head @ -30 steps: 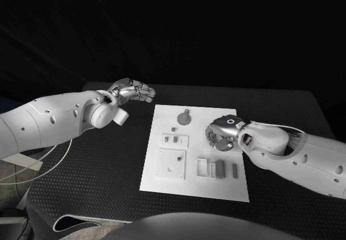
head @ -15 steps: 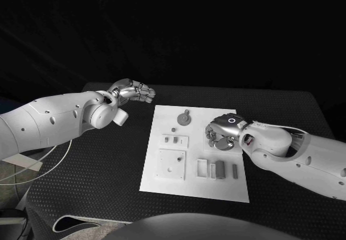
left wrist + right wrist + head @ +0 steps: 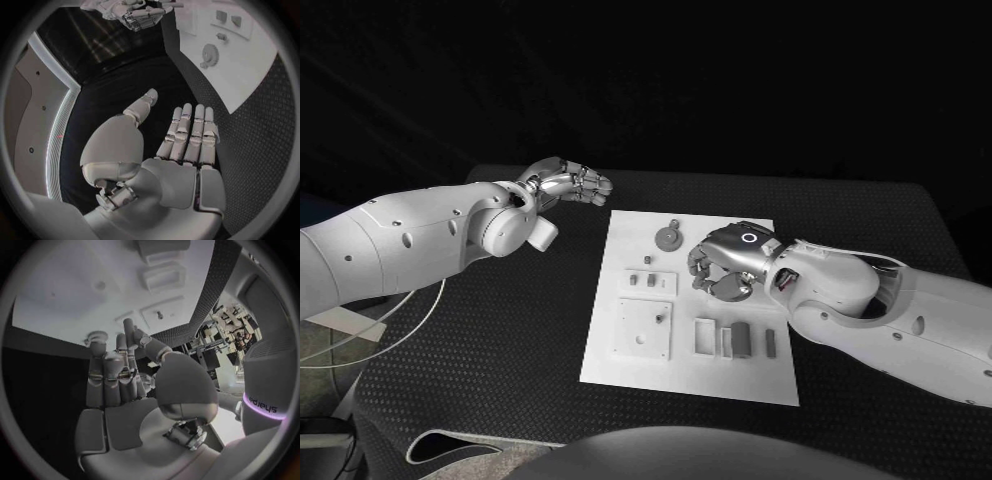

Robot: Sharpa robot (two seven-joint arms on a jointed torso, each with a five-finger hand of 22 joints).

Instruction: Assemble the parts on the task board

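Right hand (image 3: 723, 266): over the task board (image 3: 625, 365), fingers curled, holding a small grey part.
Left hand (image 3: 564, 183): off board, fingers extended, empty.

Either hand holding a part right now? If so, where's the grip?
One part held. Left hand is off the board, fingers straight and bare. Right hand is over the board, gripping a small grey part between thumb and fingers.

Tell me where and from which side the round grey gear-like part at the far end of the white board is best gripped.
Probably by its rim, from straight above. The round grey gear-like part lies flat on the white task board, so only its edge offers the fingers purchase. A small tab sticks out at its far side; pinching across the rim clear of that tab looks safest. The right hand hovers nearest, holding a small grey part.
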